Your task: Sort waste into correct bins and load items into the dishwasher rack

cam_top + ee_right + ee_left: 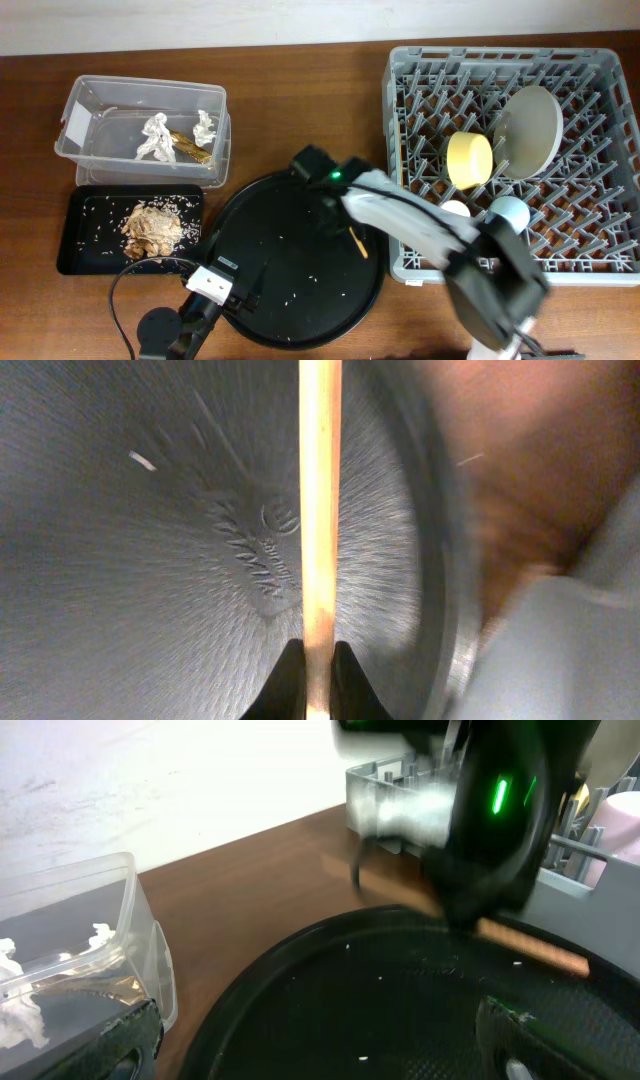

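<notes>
My right gripper (320,672) is shut on a wooden chopstick (320,510), which it holds over the big round black tray (260,310); the stick also shows in the overhead view (358,243) and the left wrist view (535,952). The grey dishwasher rack (600,265) holds the yellow bowl (468,160), the pale plate (528,130), the blue cup (510,212) and the pink cup (622,820). The clear tub (90,120) holds white paper scraps (155,140) and the golden wrapper (192,148). The shallow black tray (85,255) holds the food lump (152,228). My left gripper (320,1050) is open and empty over the round tray.
Loose rice grains (300,295) lie scattered on the round black tray. My right arm (420,225) crosses from the rack's front edge to the tray. Brown table shows between the tub and the rack.
</notes>
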`<action>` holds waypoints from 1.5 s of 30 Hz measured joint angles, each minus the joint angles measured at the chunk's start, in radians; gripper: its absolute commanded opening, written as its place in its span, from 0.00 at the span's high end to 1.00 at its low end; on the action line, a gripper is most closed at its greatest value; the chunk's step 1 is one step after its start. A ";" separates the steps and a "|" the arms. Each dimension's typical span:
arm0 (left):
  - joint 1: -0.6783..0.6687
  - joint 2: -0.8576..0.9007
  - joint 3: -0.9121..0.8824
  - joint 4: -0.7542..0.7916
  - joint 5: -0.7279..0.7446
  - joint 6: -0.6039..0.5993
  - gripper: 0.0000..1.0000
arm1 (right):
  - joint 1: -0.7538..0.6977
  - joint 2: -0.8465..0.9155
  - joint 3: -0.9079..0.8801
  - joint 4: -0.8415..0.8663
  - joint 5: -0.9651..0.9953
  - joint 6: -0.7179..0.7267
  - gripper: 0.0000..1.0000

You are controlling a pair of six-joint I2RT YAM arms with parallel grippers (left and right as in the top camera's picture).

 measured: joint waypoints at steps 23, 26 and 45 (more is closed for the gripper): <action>0.000 0.000 0.000 0.000 0.000 0.000 0.01 | -0.336 -0.297 0.027 0.010 -0.048 -0.011 0.96; 0.000 0.000 0.000 0.000 0.000 0.000 0.01 | -0.336 -0.278 0.026 0.051 -0.051 -0.010 0.96; 0.000 0.001 0.000 0.001 0.000 0.000 0.01 | -0.396 -0.552 0.168 -0.109 -0.137 -0.106 0.40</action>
